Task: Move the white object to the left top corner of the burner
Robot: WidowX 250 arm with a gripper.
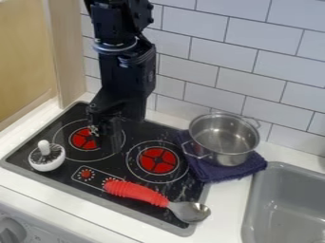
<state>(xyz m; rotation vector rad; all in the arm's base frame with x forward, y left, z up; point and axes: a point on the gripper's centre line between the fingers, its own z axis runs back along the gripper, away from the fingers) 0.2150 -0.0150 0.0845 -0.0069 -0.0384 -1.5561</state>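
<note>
Monitoring remotely, I have the gripper over the left burner; I cannot tell whether its grip is wide or narrow. The white object sits at the stove's near left corner, knob up. The spoon lies along the near side, bowl rightward. At right, the pot rests on the cloth.

Slanted view down from above

White wall tiles rise behind the jaws. Left of them in view stands 1 pale wood panel; below and right, 1 grey sink sits in the white tabletop.
</note>
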